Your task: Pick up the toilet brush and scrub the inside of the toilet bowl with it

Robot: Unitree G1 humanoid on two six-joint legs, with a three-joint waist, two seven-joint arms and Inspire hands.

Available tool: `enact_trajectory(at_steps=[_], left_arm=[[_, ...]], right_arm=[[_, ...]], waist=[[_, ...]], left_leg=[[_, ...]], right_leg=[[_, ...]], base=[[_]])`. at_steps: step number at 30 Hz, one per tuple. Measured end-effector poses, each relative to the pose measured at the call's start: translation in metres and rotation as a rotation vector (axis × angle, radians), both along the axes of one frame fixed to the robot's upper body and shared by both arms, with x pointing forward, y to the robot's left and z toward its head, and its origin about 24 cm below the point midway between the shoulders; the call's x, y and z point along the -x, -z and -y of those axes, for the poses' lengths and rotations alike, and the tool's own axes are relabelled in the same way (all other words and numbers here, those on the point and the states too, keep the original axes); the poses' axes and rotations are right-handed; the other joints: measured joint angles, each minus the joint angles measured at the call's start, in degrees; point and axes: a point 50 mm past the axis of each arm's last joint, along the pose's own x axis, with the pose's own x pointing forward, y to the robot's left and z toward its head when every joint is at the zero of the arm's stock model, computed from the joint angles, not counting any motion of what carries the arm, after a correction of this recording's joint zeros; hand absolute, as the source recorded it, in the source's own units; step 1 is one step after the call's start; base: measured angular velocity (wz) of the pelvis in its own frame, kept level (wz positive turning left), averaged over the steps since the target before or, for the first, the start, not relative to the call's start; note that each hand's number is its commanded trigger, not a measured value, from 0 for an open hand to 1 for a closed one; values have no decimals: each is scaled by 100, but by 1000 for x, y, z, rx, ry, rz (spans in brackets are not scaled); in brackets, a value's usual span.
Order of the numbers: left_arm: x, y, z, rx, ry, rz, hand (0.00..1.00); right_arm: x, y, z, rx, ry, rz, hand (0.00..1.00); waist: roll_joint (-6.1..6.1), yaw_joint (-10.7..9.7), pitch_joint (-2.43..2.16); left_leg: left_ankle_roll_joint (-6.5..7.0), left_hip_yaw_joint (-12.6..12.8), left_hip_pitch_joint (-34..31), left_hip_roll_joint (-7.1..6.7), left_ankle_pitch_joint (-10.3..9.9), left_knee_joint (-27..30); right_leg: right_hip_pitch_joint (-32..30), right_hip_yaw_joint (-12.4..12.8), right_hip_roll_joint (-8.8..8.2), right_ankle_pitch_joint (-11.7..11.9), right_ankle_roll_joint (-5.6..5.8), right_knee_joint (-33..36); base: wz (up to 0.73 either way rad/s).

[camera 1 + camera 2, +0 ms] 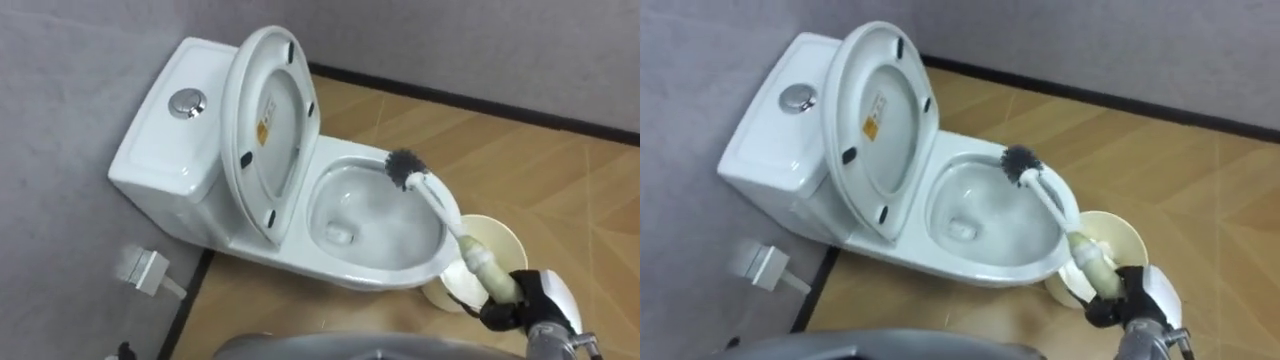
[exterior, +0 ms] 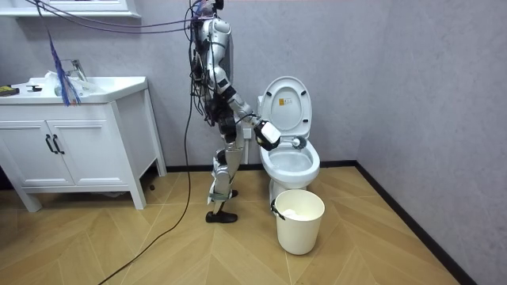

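Right hand (image 1: 535, 300) is clamped round the handle of the one brush (image 1: 432, 195), its dark bristle head (image 1: 403, 167) up at the rim of the bowl (image 1: 370, 225). One toilet (image 1: 380, 270), lid (image 1: 270, 130) tipped up against the tank (image 1: 175, 140). One cream bucket (image 1: 497, 240) sits just beside it on the wood floor (image 1: 560, 190). Grey walls (image 1: 60, 90), and one white sink cabinet (image 2: 79, 150) at the room view's left.

Body, room view: silver-grey shell on torso and legs, dark joints btw. segments, dark feet. Black cable bundle down the back. Thin purple leads run off at the top (w/ straps from the shoulders). Right hand (image 1: 545, 298): glossy white back shell, black fingers (image 1: 503, 313), grey metal wrist. Grey rounded body edge along bottom of eye views.
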Motion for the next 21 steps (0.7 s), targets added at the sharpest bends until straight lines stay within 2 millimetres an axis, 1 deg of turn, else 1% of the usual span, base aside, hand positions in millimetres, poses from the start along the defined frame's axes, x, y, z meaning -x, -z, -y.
enact_trajectory(at_steps=[1, 2, 3, 5, 6, 7, 9, 12, 14, 18, 19, 20, 21], left_arm=[[-4, 0, 0, 3, 4, 9, 0], [-9, 0, 1, 8, 9, 19, 0], [-14, 0, 2, 22, 14, 28, 0], [-25, 1, 6, 46, 24, 50, 0], [-29, 1, 8, 58, 28, 62, 0], [-34, 1, 9, 70, 40, 71, 0], [-38, 1, 10, 85, 49, 79, 0], [-40, 1, 12, 103, 53, 79, 0], [-40, 2, 13, 114, 56, 79, 0], [-34, 4, 15, 147, 57, 51, 0], [-33, 4, 15, 156, 56, 46, 0], [-32, 5, 15, 162, 57, 42, 0], [-30, 5, 15, 166, 56, 36, 0]], right_arm=[[0, 0, -1, -5, 35, 16, 100], [0, 0, -1, -5, 49, 23, 100], [0, -1, 0, 0, 69, 39, 100], [0, -1, 1, 11, 90, 58, 100], [1, -1, 1, 7, 112, 67, 100], [0, -1, 1, -2, 136, 80, 100], [-1, 2, 0, -32, 197, 98, 100], [7, 7, 1, -47, 301, 91, 100], [13, 10, 2, -42, 343, 71, 100], [24, 17, 3, -38, 429, 28, 100], [26, 18, 3, -41, 448, 24, 85], [26, 18, 3, -41, 454, 23, 33], [27, 18, 3, -42, 461, 20, 0]], waist=[[8, -38, -10], [35, -78, -16], [62, -96, -19], [101, -132, -8], [122, -149, -10], [128, -175, 3], [143, -269, 7], [169, -288, 19], [186, -283, 16], [188, -269, 17], [186, -269, 18], [186, -268, 18], [183, -268, 17]], left_leg=[[0, 67, 32, 5, -8, -34], [2, 100, 41, 10, -12, -41], [5, 169, 63, 15, -16, -73], [7, 232, 107, 7, -16, -102], [11, 272, 148, 1, -19, -118], [18, 306, 159, 2, -23, -121], [31, 306, 163, 2, -32, -122], [35, 305, 202, 0, -34, -145], [36, 306, 221, 0, -35, -178], [36, 307, 233, -2, -35, -179], [36, 311, 234, -4, -35, -178], [36, 307, 237, -4, -35, -178], [36, 307, 241, -6, -35, -178]], right_leg=[[-13, 75, 5, 7, 2, 1], [-24, 102, 6, 10, 4, 3], [-66, 188, 9, 17, 9, 26], [-71, 251, 15, 21, 14, 87], [-63, 321, 14, 23, 18, 88], [-70, 361, 13, 27, 24, 89], [-98, 360, 9, 33, 34, 88], [-100, 366, 4, 36, 40, 85], [-100, 369, -11, 36, 40, 82], [-94, 373, -20, 34, 41, 75], [-96, 374, -21, 34, 41, 75], [-95, 379, -21, 34, 41, 74], [-92, 383, -20, 34, 42, 73]], base=[[-35], [-34], [-34], [-30], [-22], [-19], [-3], [0], [0], [0], [0], [0], [0]])
